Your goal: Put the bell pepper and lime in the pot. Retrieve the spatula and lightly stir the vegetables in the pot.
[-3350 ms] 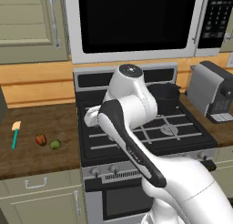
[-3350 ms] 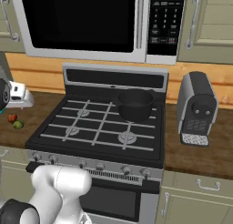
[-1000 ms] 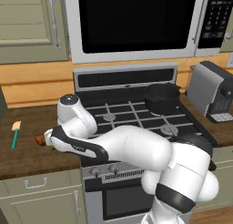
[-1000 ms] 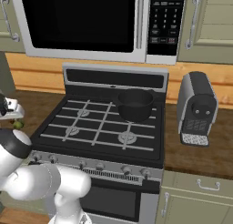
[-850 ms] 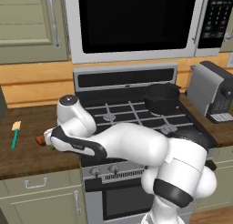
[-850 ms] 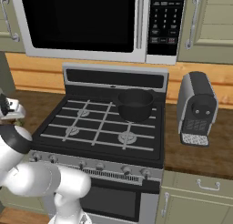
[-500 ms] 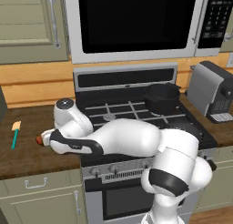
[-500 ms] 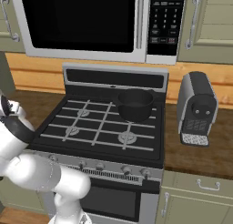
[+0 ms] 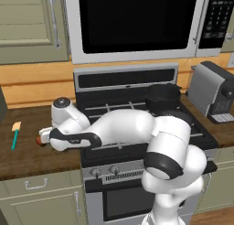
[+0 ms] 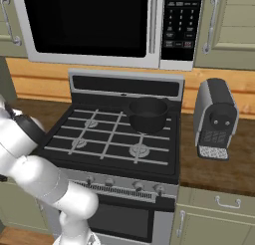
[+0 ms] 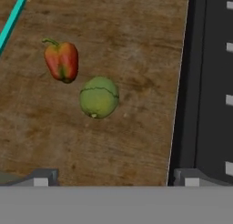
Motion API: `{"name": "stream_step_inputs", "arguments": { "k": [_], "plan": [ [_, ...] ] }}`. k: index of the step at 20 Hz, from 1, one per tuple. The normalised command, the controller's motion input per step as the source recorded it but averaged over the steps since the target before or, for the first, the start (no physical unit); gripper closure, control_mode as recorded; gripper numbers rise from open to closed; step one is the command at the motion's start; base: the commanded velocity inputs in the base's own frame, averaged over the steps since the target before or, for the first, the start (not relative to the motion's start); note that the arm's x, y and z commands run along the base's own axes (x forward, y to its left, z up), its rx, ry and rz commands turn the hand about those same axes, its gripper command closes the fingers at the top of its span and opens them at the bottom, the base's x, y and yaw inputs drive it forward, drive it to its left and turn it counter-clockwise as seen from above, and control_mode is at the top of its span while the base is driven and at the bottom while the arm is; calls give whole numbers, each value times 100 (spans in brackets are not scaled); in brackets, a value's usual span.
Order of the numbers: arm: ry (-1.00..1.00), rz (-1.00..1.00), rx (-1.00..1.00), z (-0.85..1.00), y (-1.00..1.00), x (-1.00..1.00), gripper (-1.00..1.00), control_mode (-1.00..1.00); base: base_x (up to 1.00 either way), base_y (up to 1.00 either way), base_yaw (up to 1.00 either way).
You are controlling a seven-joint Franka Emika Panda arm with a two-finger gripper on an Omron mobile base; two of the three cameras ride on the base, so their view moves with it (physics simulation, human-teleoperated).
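Looking down from the hand, the red-orange bell pepper (image 11: 61,60) and the green lime (image 11: 99,97) lie side by side on the wooden counter, apart from each other. My gripper (image 11: 113,178) hovers above them, open, its fingertips (image 11: 43,176) wide apart and the lime roughly between them. The spatula (image 11: 11,19) lies at the upper left, teal handle showing. From the left base, my hand (image 9: 45,136) hangs low over the counter, covering the lime; a sliver of pepper (image 9: 39,139) shows beside it, and the spatula (image 9: 16,134) rests further left. The black pot (image 9: 162,96) (image 10: 148,114) stands on the back right burner.
The stove (image 9: 137,109) (image 11: 207,82) borders the counter on the right. A grey coffee machine (image 9: 214,92) (image 10: 216,118) stands right of the stove. A microwave (image 9: 132,23) hangs above. My arm stretches across the stove's front left.
The arm has swung from above the stove down and left over the counter; over the last second the hand shifted slightly left over the pepper and lime. Gripper stays open.
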Motion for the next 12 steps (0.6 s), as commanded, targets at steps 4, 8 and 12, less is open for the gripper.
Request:
{"name": "stream_step_inputs", "arguments": {
  "k": [4, 8, 12],
  "plan": [
    [0, -5, 0, -18, 23, 17, -100, -100, 0, 0, 0],
    [-1, -7, -3, -20, 25, 16, -100, -100, 0, 0, 0],
    [0, -7, 0, -8, 19, 22, -100, -100, 0, 0, 0]
  ]
}}
